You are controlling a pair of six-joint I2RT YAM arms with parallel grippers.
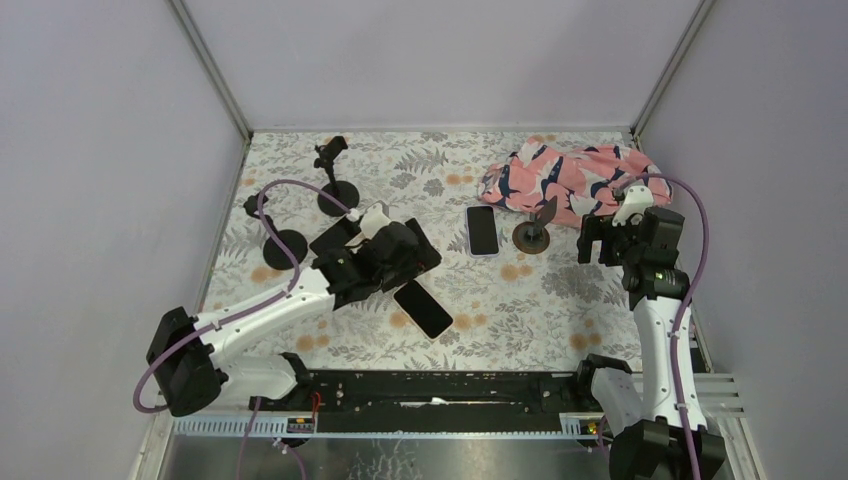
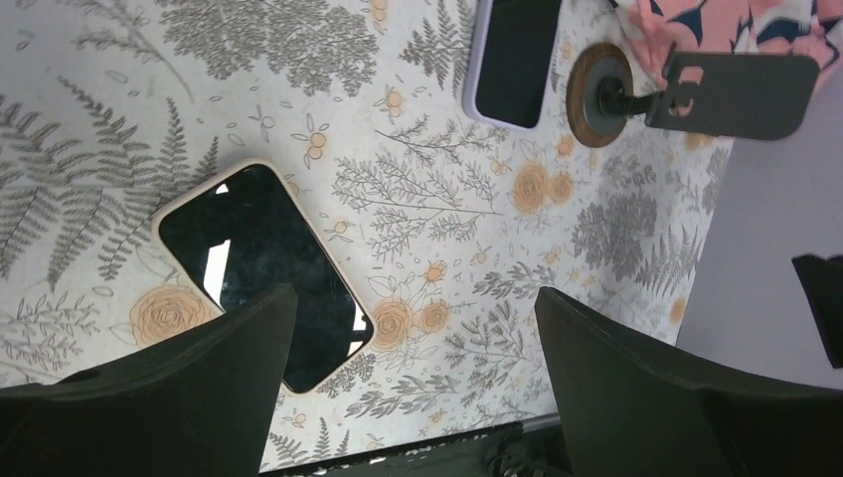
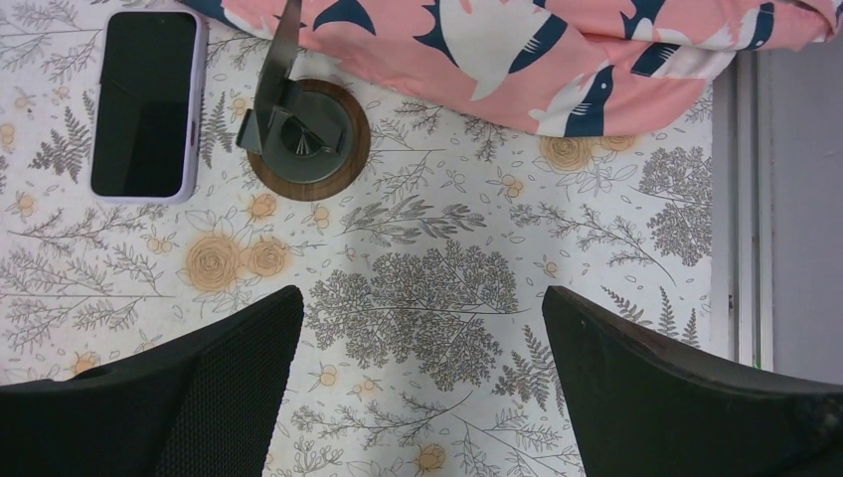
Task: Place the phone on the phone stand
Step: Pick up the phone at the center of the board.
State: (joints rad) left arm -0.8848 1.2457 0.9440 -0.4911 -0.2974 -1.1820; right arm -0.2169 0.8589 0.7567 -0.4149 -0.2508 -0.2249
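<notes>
My pincer (image 2: 415, 296) gapes over the floral tabletop (image 2: 418, 199). A beige-cased phone (image 2: 260, 268) lies partly behind one finger, and a lavender phone (image 2: 512, 55) lies beside the stand (image 2: 636, 94).

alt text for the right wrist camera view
The open right gripper frames a floral tabletop between its black fingers. Beyond them a lilac-cased phone lies screen up beside a phone stand with a round brown base; a pink patterned cloth lies past the stand.

No text, brand or number is readable on the dark phone (image 1: 423, 309), lilac phone (image 1: 482, 230) or phone stand (image 1: 531, 238).
</notes>
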